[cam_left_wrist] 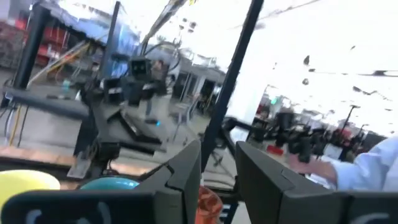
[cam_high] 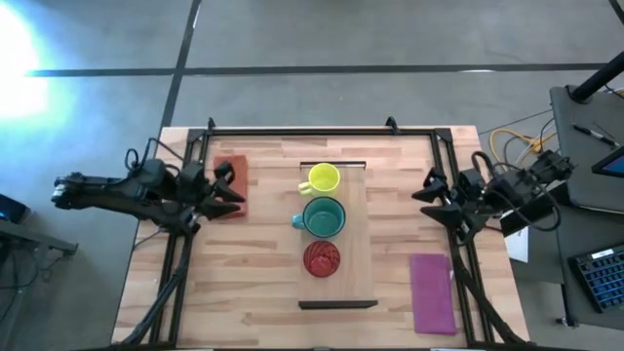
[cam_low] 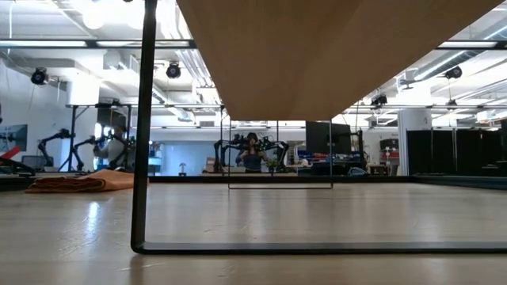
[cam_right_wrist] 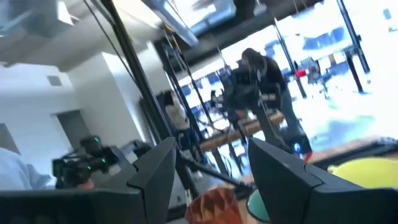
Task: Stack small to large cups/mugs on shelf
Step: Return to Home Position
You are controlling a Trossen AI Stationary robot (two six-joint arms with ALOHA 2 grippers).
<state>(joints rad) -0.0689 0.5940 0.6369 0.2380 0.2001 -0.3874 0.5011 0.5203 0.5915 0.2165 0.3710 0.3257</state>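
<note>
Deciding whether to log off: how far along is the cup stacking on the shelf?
Done, it seems: the yellow-green mug, teal handled mug and red faceted cup stand in a row on the light-wood plank shelf. In hand: nothing; the left pincer and right pincer are open and empty at opposite sides of the wooden table. Left: only parking the arms, probably.

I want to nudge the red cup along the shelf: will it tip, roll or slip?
The red cup stands upright on the shelf, so it would probably slide, not roll. Its faceted, glassy-looking wall suggests slippery and breakable. Left gripper and right gripper sit at the table's sides.
</note>
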